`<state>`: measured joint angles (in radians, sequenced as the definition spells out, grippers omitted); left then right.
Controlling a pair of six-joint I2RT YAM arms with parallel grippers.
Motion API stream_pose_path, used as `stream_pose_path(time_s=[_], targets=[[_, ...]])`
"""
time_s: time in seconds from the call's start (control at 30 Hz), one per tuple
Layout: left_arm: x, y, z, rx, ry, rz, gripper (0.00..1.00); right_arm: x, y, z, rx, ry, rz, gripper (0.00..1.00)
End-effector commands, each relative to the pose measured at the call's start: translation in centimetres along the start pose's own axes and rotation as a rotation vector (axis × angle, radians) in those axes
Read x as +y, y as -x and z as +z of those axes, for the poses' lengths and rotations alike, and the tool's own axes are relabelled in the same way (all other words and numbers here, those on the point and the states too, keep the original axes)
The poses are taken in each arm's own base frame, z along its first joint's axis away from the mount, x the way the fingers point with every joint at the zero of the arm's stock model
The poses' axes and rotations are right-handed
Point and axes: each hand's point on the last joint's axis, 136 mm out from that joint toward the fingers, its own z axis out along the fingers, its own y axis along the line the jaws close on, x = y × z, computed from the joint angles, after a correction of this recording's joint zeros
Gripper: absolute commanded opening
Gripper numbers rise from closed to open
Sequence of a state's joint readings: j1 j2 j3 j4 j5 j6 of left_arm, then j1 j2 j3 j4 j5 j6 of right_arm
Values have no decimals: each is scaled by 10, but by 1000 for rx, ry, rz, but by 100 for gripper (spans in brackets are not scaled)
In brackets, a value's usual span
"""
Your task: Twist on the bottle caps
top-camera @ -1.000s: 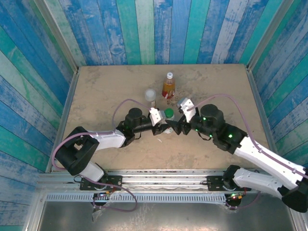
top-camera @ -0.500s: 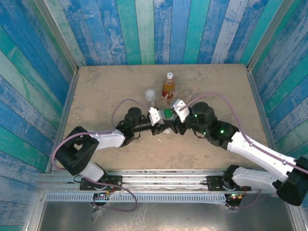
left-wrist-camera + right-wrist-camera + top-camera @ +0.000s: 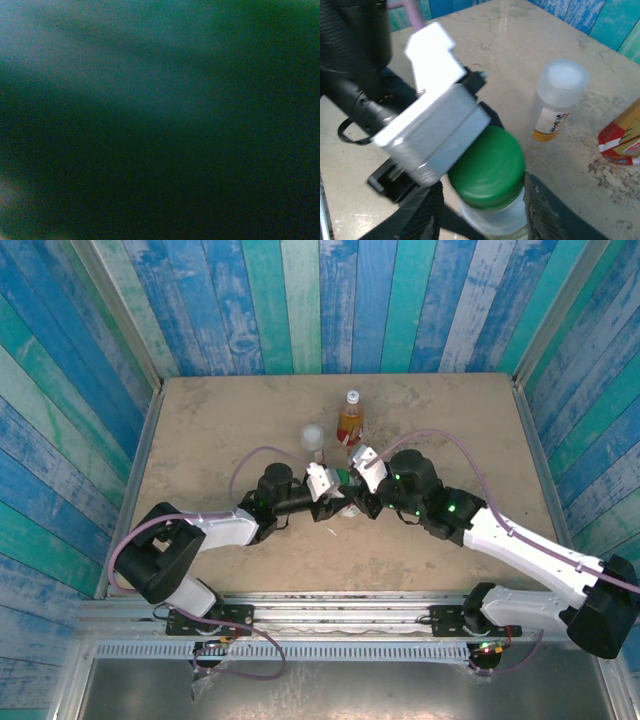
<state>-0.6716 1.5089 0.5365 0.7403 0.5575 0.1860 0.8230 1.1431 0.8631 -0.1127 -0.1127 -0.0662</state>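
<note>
Status: green cap [image 3: 487, 172] sits on the neck of the white bottle [image 3: 495, 222], mid-surface [image 3: 200, 440], between the two arms. I can't tell if it's threaded or just resting there.

Right claw [image 3: 482, 184] is spread wide, one finger on either side of the cap. Neither pad touches it as far as I can see.

Left claw [image 3: 330, 502] is low at the bottle from the opposite side. Its fingers are hidden and the left wrist view is just dark green blur, so I can't tell whether it's clamped on the bottle.

Risks as I read them:
- If the left isn't gripping the body, a close-and-twist with the right spins or tips the whole bottle instead of turning the cap.
- The left arm's camera block [image 3: 432, 125] is right beside the cap, maybe touching. The right finger on that side has little room and could hit it on closing or rotating.
- If the cap isn't square on the neck, twisting could cross-thread it or pop it off.
- Short clear bottle [image 3: 555, 107] and amber bottle [image 3: 620, 140] stand near, just behind. A wide wrist swing could knock them.
</note>
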Motion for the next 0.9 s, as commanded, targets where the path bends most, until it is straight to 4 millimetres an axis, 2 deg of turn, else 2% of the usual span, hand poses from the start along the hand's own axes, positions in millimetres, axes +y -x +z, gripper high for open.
stream_pose_path(time_s=[0.0,0.13,0.2,0.23,0.27,0.3,0.4,0.53,0.6,0.67,0.87], targets=[[-18,31,0,-93,-71,104,56,-7,16,1,-46,-21,13,37],[-19,27,3,-72,-90,99,57,-11,17,1,-53,-31,36,25],[-20,27,4,-66,-99,98,57,-13,18,0,-58,-42,42,24],[-20,28,3,-70,-96,98,61,-15,19,0,-61,-51,46,23],[-20,29,2,-74,-92,96,78,-17,19,-2,-64,-63,49,23],[-19,29,2,-75,-82,93,89,-19,20,-4,-69,-77,55,23],[-15,30,-1,-75,-48,87,98,-25,19,-12,-86,-112,66,23],[-15,30,-2,-84,-46,85,97,-31,17,-21,-110,-122,96,22],[-12,27,0,-75,-33,70,100,-32,13,-23,-112,-127,105,22],[-9,20,2,-65,-13,51,95,-33,11,-24,-110,-127,109,22],[-13,17,7,-67,-55,41,92,-33,-6,-23,-89,-123,142,27]])
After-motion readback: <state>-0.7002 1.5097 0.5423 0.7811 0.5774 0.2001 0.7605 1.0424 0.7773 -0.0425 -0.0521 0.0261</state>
